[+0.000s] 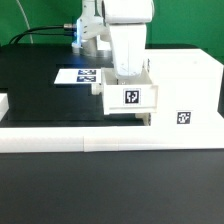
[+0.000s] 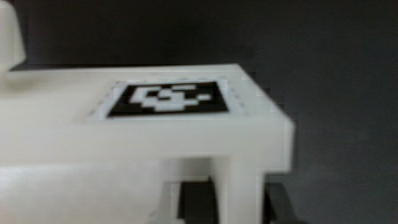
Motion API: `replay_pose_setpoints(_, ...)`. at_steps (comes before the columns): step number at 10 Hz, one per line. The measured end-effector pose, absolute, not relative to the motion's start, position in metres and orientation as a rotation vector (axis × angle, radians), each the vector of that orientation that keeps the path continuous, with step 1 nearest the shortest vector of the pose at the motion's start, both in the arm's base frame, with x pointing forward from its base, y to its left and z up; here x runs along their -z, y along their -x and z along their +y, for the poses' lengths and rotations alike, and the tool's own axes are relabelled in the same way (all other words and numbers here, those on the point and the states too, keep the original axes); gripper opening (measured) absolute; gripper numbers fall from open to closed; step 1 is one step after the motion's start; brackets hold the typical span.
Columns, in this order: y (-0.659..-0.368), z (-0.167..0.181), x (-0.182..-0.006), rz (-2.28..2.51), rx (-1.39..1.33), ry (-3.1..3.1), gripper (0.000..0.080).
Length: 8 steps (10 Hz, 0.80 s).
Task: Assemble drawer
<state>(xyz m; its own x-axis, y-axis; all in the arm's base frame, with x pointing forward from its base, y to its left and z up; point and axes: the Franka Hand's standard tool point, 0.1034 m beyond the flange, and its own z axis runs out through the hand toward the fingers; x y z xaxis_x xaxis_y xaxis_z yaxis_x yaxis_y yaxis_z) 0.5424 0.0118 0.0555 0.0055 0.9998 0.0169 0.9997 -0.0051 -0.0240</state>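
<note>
Black tabletop carrying marker board; green backdrop behind; fingers clamping drawer box.

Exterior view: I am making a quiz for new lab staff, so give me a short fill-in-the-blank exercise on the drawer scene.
1. The table top under the parts is ___ in colour.
2. The marker board lies on the exterior view's ___ of the drawer box.
3. The large white cabinet shows a marker tag on its ___ face.
4. The robot's hand is directly ___ the drawer box.

Missing words: black; left; front; above
</note>
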Motion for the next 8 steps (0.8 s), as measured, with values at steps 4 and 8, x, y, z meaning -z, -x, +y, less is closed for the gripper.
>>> replay_pose_setpoints(4,-0.543,0.013,-0.055,-2.209,-0.004,2.202,0.0039)
replay_pose_setpoints(8,-0.543,0.023,-0.056,-2.159,-0.009,2.251,0.0039)
